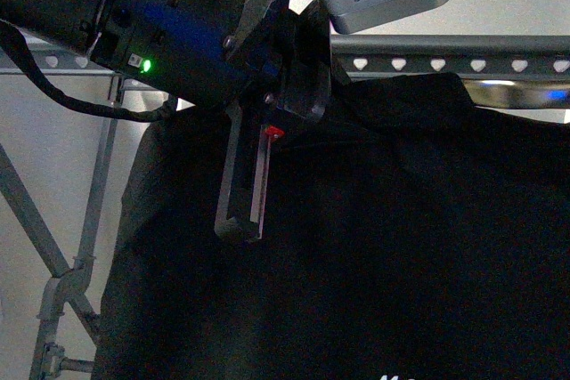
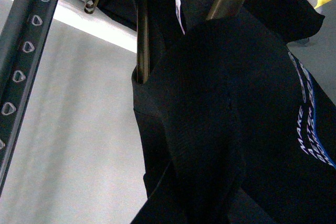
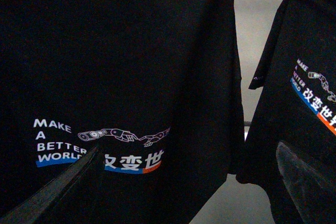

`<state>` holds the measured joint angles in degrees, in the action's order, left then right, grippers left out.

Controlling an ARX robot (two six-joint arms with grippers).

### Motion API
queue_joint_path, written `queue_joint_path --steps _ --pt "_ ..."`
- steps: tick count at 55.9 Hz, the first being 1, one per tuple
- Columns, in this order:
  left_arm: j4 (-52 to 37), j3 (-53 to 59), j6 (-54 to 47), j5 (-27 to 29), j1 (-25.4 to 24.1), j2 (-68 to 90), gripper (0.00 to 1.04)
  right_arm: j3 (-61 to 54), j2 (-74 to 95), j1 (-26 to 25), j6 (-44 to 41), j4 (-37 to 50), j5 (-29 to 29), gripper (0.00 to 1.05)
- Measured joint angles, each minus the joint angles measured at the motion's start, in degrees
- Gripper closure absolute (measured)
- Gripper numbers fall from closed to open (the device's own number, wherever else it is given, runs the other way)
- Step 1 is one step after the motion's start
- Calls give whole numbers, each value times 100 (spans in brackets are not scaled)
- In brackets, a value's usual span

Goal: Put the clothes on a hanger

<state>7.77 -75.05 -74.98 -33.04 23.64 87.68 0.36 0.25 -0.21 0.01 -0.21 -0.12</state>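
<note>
Black shirt [image 1: 374,246]: hangs long in front of the grey clothes rack [image 1: 445,52], its top edge just under the rail's row of heart-shaped holes. You cannot tell whether it laps over the rail. The logo [image 3: 100,148] sits low on the body.

Risk: if the cloth sits only shallowly on the rail, it could slide off. A finger snagged in the fabric would drag it down when you pull away. A second black shirt [image 3: 273,108] hangs near, so you could mistake one for the other.

Left gripper [image 1: 242,211]: close against the shirt's upper part, beside the rail. Both fingers show, set apart with the shirt's fabric between them.

Right gripper [image 3: 189,153]: fingers well apart, holding nothing, facing the logo.
</note>
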Motion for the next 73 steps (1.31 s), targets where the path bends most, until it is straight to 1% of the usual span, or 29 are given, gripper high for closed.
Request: queue_joint_path --steps 5,7,9,10,11,12,13,16,17,19,22,23,25,27,31,32,34,37,38,40,41,43,44,48,49,56,60,64,73 --pt "0 4 -7 2 0 0 101 0 0 -2 4 0 -9 7" --pt "0 4 -7 2 0 0 101 11 57 -72 101 -39 -284 7" --pt "0 7 -7 0 -2 0 101 70 160 -236 317 -118 -822 7" --pt "0 7 -9 2 -4 0 101 127 356 -463 490 -136 -1410 7" --pt "0 7 -9 4 -9 0 101 160 476 -595 520 -122 -1714 7" --pt "0 7 -9 4 -13 0 101 205 614 -730 560 -111 -1864 7" --pt "0 7 -9 15 -13 0 101 295 907 -994 588 -13 -2573 7" --pt "0 7 -11 20 -13 0 101 433 1349 -1368 509 212 -3250 7" --pt "0 7 -11 20 -13 0 101 485 1515 -1499 474 313 -3383 7" --pt "0 7 -11 4 -2 0 101 643 1974 -1834 173 634 -4000 7" --pt "0 7 -13 -2 2 0 101 813 2435 -2116 -212 999 -4398 7" --pt "0 7 -13 -4 7 0 101 935 2739 -2245 -527 1255 -4586 7" --pt "0 9 -13 -7 7 0 101 1056 3049 -2332 -798 1521 -4706 7" --pt "0 11 -13 -4 4 0 101 1239 3464 -2420 -1502 1836 -4951 7" --pt "0 13 -13 0 -7 0 101 1554 3989 -2479 -2444 1891 -5198 7" --pt "0 13 -13 2 -9 0 101 1718 4229 -2496 -2938 1790 -5331 7" --pt "0 13 -13 2 -13 0 101 1893 4454 -2505 -3327 1609 -5460 7" --pt "0 13 -13 2 -15 0 101 2162 4787 -2509 -4253 1263 -5589 7" --pt "0 13 -13 2 -13 0 101 2339 4996 -2507 -4651 1014 -5598 7" --pt "0 15 -13 0 -13 0 101 2516 5204 -2492 -5329 772 -5569 7" --pt "0 15 -13 0 -13 0 101 2605 5300 -2483 -5466 667 -5543 7" --pt "0 15 -13 0 -13 0 101 2776 5490 -2452 -6126 501 -5480 7" --pt "0 15 -13 -2 -11 0 101 2935 5663 -2417 -6623 417 -5410 7" --pt "0 15 -13 -7 -7 0 101 3261 5971 -2317 -7423 433 -5316 7" --pt "0 15 -13 -7 -4 0 101 3416 6105 -2256 -7864 485 -5257 7" --pt "0 15 -13 -2 -4 0 101 4124 6522 -1947 -8815 833 -5082 7" --pt "0 15 -13 -4 -4 0 101 4599 6754 -1716 -9152 960 -4933 7" --pt "0 15 -13 -4 -4 0 101 5042 6992 -1478 -9272 986 -4732 7" --pt "0 15 -15 4 -7 0 101 5757 7410 -1191 -9280 704 -4288 7"
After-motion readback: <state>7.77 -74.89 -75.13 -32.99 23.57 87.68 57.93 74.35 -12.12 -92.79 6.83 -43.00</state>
